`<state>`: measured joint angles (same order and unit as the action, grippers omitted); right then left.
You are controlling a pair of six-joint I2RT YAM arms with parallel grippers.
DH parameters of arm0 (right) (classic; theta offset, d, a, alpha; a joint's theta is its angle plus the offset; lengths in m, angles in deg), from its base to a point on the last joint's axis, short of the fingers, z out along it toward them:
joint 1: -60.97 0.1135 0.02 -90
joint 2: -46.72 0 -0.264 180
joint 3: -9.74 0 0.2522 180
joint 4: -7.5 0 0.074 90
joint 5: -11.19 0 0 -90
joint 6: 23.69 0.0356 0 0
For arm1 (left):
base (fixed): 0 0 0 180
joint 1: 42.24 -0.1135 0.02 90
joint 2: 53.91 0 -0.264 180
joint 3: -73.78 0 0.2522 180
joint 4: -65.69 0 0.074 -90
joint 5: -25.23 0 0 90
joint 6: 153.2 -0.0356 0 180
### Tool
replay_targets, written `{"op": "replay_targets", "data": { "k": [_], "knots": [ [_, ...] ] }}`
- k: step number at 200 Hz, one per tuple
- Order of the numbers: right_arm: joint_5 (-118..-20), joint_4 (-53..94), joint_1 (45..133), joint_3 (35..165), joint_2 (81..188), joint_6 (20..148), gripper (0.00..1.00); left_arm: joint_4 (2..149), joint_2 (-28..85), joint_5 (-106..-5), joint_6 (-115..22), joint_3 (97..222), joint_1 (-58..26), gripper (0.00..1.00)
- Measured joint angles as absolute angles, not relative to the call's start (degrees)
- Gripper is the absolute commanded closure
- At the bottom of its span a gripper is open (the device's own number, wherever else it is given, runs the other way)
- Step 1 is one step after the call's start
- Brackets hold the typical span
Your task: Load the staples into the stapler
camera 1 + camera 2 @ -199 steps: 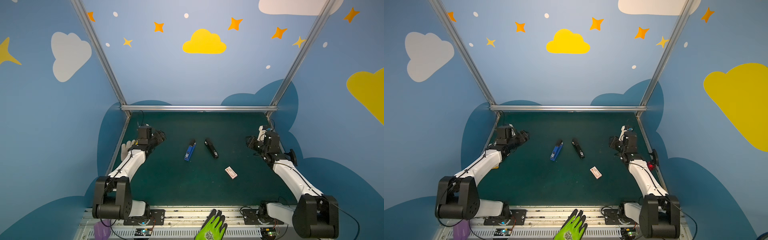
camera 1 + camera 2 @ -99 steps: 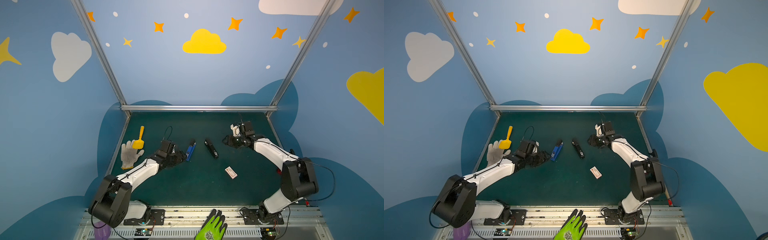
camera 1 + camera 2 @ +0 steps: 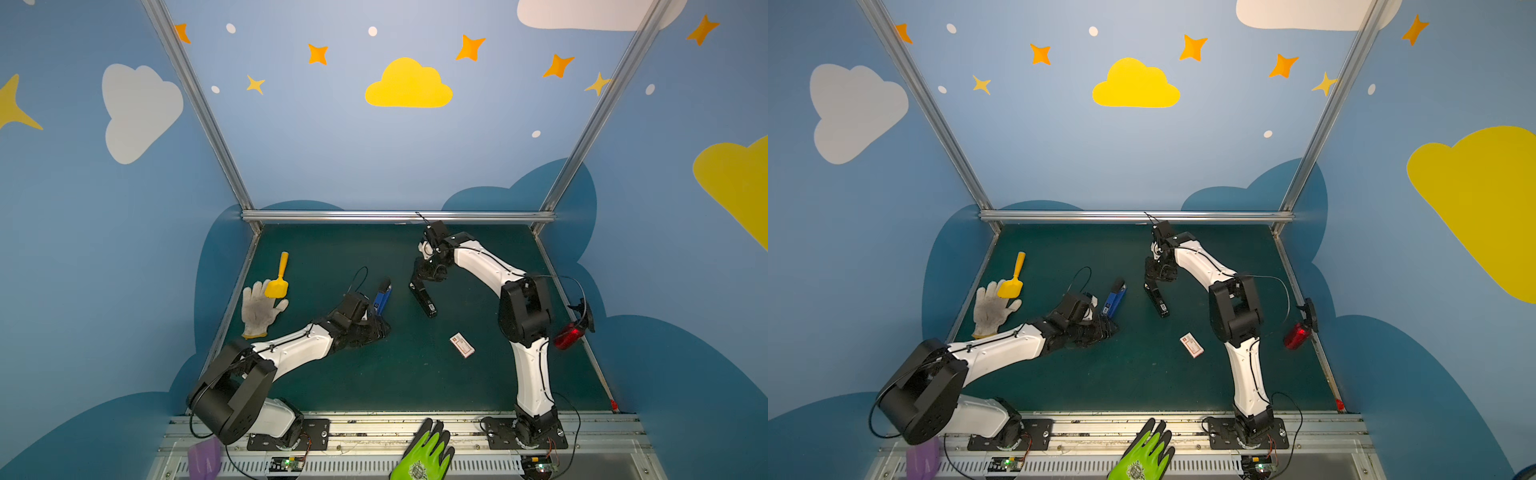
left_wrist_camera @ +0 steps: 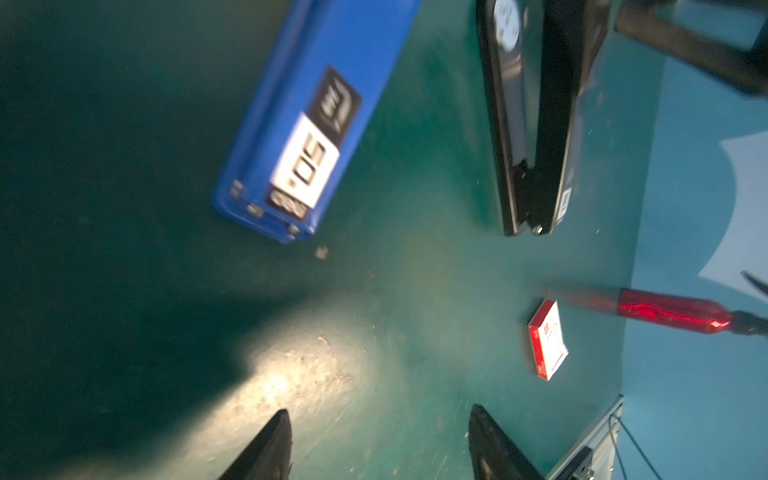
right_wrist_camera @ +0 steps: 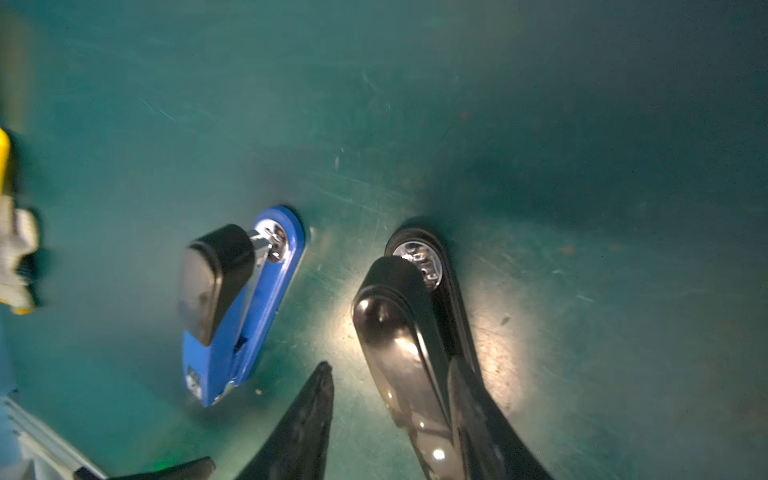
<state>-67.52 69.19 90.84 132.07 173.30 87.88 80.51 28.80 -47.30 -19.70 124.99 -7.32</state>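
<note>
Staples themselves did not show in any view, so where they lay could not be told. Nearest on the green bench, a small white box with a red mark lay nearer than the black stapler and slightly to its right, well apart from both arms. Left of the black stapler and a little nearer, the left end effector hung low over bare bench with its jaws wide apart and nothing between them. It was just short of the near end of a blue stapler, which lay to the left of the black one, slanted the other way.

The black stapler's long axis ran near to far, hinge end nearer, head end farther. Over that far part the right end effector stood with jaws partly apart astride the body. In the right wrist view one finger was clear of it with bench showing between, so it was not clamped. By this, the right arm was much the nearer to the black stapler, and closing across its narrow width looked the likely move.
</note>
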Motion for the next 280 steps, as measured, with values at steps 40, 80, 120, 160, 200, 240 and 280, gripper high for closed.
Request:
{"op": "replay_targets", "data": {
  "k": [40,80,120,160,200,240,280],
  "knots": [
    [-70.0,75.0,92.3,138.3,178.5,87.0,0.61,79.8,32.3,-47.0,-20.1,127.5,-6.4,0.34],
    [-72.2,78.3,93.3,143.7,181.9,85.9,0.59,78.8,36.3,-46.1,-20.4,129.0,-6.4,0.35],
    [-74.3,80.2,94.2,145.5,184.2,84.2,0.72,78.3,38.5,-45.5,-20.4,130.2,-6.4,0.36],
    [-75.8,80.7,94.6,145.4,184.2,83.5,0.88,77.9,40.6,-44.7,-20.3,131.8,-6.4,0.39],
    [-74.2,76.7,94.6,134.1,177.1,81.7,0.92,76.2,41.5,-43.5,-19.2,132.4,-6.8,0.46],
    [-71.1,73.3,94.8,122.8,167.6,79.2,0.96,72.2,44.4,-41.4,-17.3,132.8,-8.0,0.48],
    [-69.4,67.6,96.0,113.7,159.4,77.3,1.00,67.1,45.5,-38.9,-14.5,132.1,-9.0,0.45]
  ]
}}
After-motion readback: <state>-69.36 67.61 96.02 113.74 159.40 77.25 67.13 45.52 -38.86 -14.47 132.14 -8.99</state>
